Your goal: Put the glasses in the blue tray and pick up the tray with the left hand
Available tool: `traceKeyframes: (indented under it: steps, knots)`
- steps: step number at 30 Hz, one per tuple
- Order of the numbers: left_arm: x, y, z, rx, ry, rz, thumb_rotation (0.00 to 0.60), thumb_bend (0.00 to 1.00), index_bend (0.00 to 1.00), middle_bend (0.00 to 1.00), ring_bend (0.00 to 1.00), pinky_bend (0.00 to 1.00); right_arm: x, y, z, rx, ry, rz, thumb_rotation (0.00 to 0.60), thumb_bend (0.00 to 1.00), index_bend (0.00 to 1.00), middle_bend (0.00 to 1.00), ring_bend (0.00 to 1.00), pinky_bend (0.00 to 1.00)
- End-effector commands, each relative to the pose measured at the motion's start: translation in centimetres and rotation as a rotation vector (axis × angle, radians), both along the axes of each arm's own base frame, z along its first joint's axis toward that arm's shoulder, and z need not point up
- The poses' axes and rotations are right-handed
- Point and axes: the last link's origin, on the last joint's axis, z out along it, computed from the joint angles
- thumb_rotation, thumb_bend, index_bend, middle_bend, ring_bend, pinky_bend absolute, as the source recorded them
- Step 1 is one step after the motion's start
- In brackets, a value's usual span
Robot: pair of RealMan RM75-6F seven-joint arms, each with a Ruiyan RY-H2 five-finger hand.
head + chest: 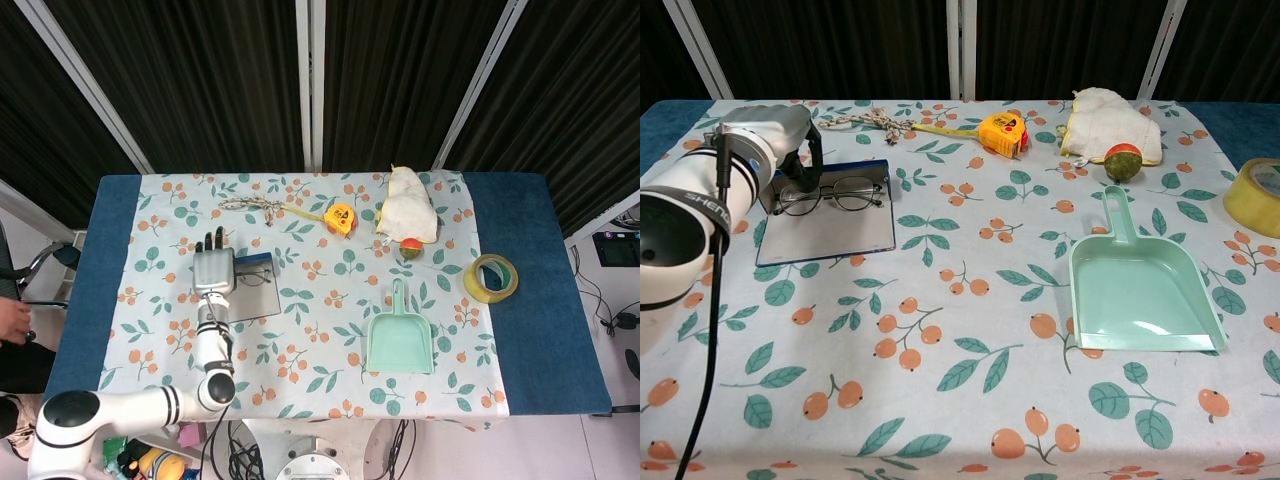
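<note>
The glasses [830,194] lie in the blue tray [825,232], at its far end. The left hand [214,269] hangs over the tray's left edge, fingers straight and apart, holding nothing. A green dustpan [1139,283] sits well right.

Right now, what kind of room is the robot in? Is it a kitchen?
Probably not a kitchen; more likely a robot test lab. Dark curtains hang behind the table, the flowery tablecloth holds unrelated things like a dustpan and tape measure, and cables trail beside it.
</note>
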Motion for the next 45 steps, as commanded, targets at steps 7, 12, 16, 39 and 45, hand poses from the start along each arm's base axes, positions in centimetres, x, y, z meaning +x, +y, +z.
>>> traceKeyframes:
  steps: [7,12,16,39,45]
  knots:
    - [0.8,-1.2,0.8,0.038,-0.029,-0.122,0.6,0.4,0.0,0.0,0.03,0.15,0.0,-0.1,-0.2,0.006,0.002,-0.001,0.6,0.22,0.0,0.0,0.0,0.0]
    - [0.3,-0.9,0.2,0.025,-0.047,-0.158,0.6,0.23,0.0,0.0,0.03,0.15,0.1,-0.1,-0.3,0.004,0.002,0.001,0.6,0.22,0.0,0.0,0.0,0.0]
    - [-0.2,-0.3,-0.3,-0.003,-0.032,-0.142,0.6,0.17,0.0,0.0,0.03,0.15,0.0,-0.1,-0.2,0.003,0.003,-0.004,0.6,0.22,0.0,0.0,0.0,0.0]
    - [-1.1,3.7,0.5,0.012,0.039,-0.087,0.6,0.16,0.0,0.0,0.03,0.14,-0.4,-0.3,-0.2,0.007,0.003,-0.024,0.6,0.22,0.0,0.0,0.0,0.0]
    - [-1.8,4.3,0.9,0.02,0.085,-0.085,0.6,0.16,0.0,0.0,0.03,0.14,-0.3,-0.3,-0.2,0.008,0.006,-0.022,0.6,0.22,0.0,0.0,0.0,0.0]
